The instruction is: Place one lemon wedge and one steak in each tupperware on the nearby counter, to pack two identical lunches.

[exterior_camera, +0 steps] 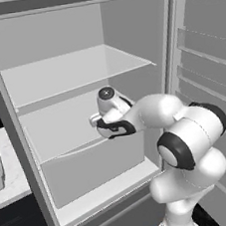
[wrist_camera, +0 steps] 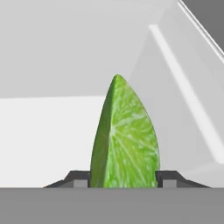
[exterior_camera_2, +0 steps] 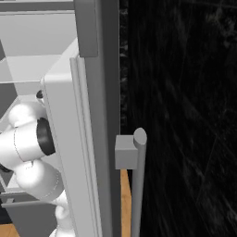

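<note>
Lemon wedge (wrist_camera: 124, 140) stood upright at lower centre of hand view, on the fridge shelf (wrist_camera: 43, 131). Gripper (wrist_camera: 124, 178) fingertips touched both flanks, pinching it. Judged light, soft, slick-rinded; grip low across the thick middle.

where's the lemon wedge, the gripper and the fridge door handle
lemon wedge (wrist_camera: 124, 140), hand view, on its cut face
gripper (wrist_camera: 124, 178), hand view, midway between its two fingertips
fridge door handle (exterior_camera_2: 137, 185), right base view, on its upright bar
</note>
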